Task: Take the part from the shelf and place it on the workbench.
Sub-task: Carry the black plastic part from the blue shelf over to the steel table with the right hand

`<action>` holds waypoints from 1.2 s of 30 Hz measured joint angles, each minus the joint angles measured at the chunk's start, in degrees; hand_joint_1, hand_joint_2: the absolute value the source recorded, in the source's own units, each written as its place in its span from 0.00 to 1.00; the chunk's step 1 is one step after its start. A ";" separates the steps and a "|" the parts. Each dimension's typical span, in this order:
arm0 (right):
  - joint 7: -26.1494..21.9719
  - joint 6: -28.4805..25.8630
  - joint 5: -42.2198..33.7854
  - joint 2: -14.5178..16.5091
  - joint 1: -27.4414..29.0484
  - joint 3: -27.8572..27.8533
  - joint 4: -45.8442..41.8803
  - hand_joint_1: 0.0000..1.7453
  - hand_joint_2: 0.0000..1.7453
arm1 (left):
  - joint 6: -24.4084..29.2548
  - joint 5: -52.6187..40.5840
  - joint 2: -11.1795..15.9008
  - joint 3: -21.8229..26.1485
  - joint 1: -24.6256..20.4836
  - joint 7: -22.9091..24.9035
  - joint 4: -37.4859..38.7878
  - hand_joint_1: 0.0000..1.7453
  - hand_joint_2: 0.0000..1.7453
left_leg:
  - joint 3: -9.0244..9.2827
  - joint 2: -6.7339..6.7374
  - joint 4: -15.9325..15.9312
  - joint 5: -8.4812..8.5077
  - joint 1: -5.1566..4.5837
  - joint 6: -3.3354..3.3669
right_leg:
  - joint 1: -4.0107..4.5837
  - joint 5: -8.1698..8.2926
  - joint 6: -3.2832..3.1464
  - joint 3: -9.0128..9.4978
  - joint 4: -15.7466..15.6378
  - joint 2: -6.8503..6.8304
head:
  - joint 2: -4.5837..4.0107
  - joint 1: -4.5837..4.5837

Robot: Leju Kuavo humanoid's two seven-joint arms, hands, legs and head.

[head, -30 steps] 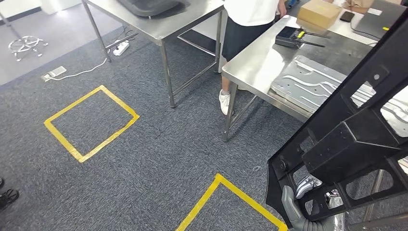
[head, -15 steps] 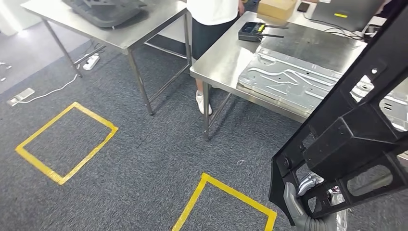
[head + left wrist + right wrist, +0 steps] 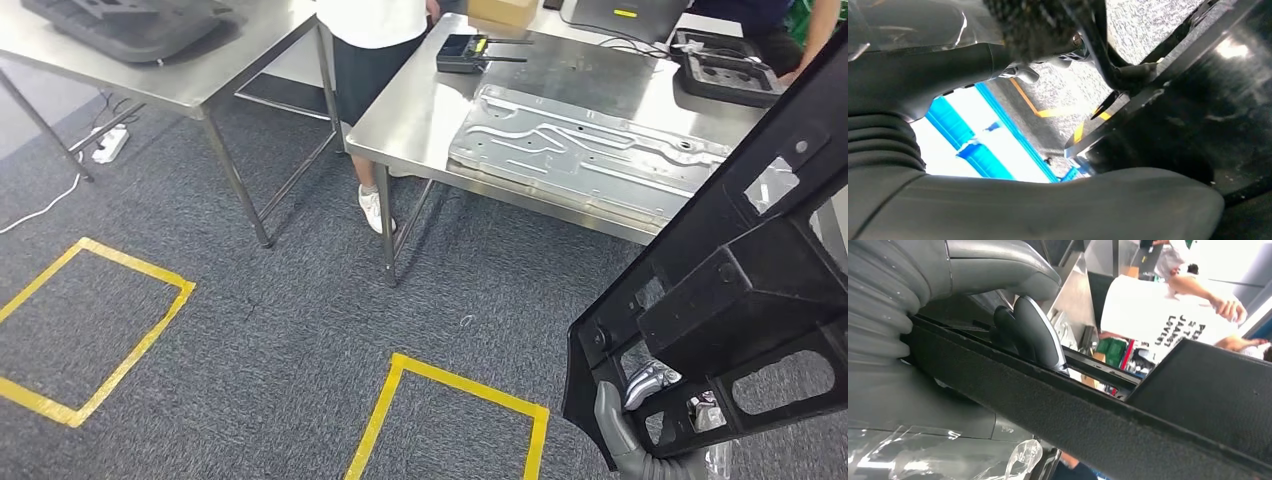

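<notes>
Occlusions and cut-offs around the carried part

The large black plastic frame part (image 3: 740, 290) is running off the head view's right edge and covering most of the right hand (image 3: 640, 420); the person in the white shirt (image 3: 372, 20) is getting cropped at the top.

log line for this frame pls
phase: carrying | left hand: grips black part | right hand: grips same part | workbench: ahead, metal panel on it

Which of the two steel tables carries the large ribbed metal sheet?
The right-hand table, nearest the held black part: the metal sheet lies flat on it. The left table holds only a dark grey tray.
</notes>
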 joint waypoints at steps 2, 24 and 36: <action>-0.06 0.00 -0.01 -0.04 -0.22 0.01 -0.23 1.00 1.00 | 0.56 0.02 -0.10 0.02 0.22 -0.37 -0.01 0.00 1.00 | 0.42 0.73 -0.21 -0.11 -0.36 -0.11 | 0.96 2.42 -1.22 4.29 -7.56 -2.60 | 0.00 0.04; -0.33 0.00 -0.36 -0.25 -0.28 0.32 -0.93 1.00 1.00 | 1.92 -0.11 -0.55 1.09 -0.21 -1.18 0.00 0.00 1.00 | 0.01 -5.18 -0.53 0.65 0.55 0.12 | 0.25 -1.83 0.22 -1.12 0.00 3.51 | 0.00 0.04; 0.13 0.02 1.58 -0.25 -0.64 0.40 -1.05 1.00 1.00 | 2.56 -0.10 -0.49 1.13 0.24 -1.09 -0.01 0.00 1.00 | 1.02 -1.12 -1.10 -0.33 -0.71 -0.62 | 0.84 2.57 -2.10 7.22 -12.79 0.86 | 0.00 0.09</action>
